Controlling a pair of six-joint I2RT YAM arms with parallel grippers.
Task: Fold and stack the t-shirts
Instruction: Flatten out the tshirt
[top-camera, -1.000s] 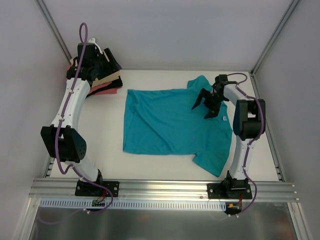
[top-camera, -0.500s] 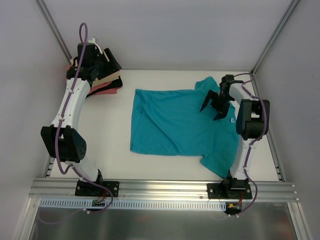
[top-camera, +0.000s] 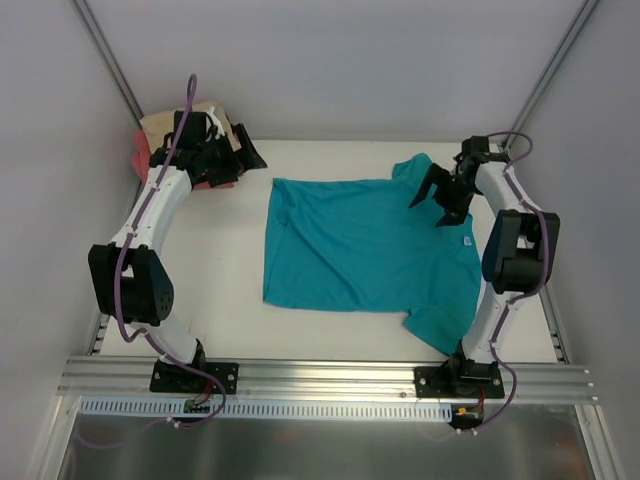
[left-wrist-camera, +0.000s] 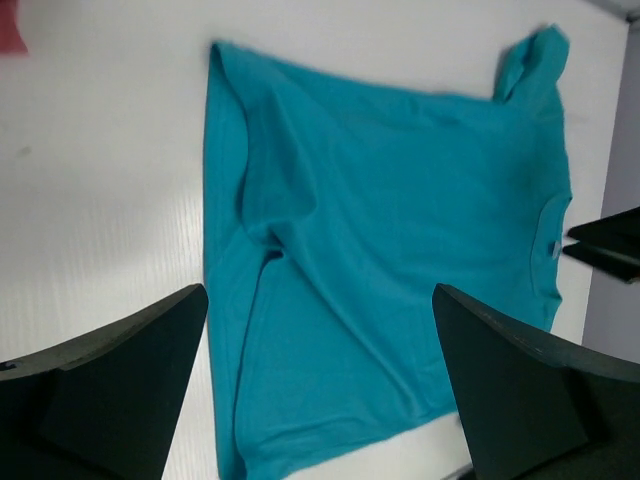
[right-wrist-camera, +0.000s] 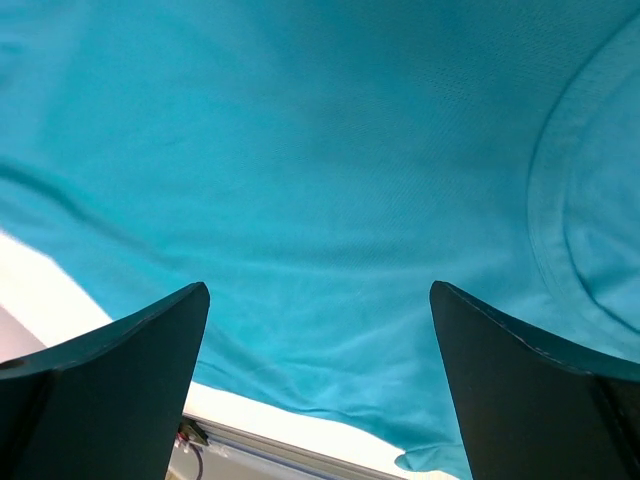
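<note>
The teal t-shirt lies spread on the white table, with its collar to the right and a small white label showing. My right gripper hovers open just above its collar end; in the right wrist view the teal fabric fills the frame between the gripper's spread fingers, which hold nothing. The tan t-shirt and the pink t-shirt are piled at the back left corner. My left gripper stands open just right of that pile, facing the teal t-shirt, and is empty.
Metal frame posts rise at both back corners, and grey walls close in both sides. An aluminium rail runs along the near edge. Bare table shows left of the teal t-shirt.
My left gripper has opened and swung right, away from the pile, uncovering the tan t-shirt. My right gripper moved back and right. The teal t-shirt slid right early in that second.
</note>
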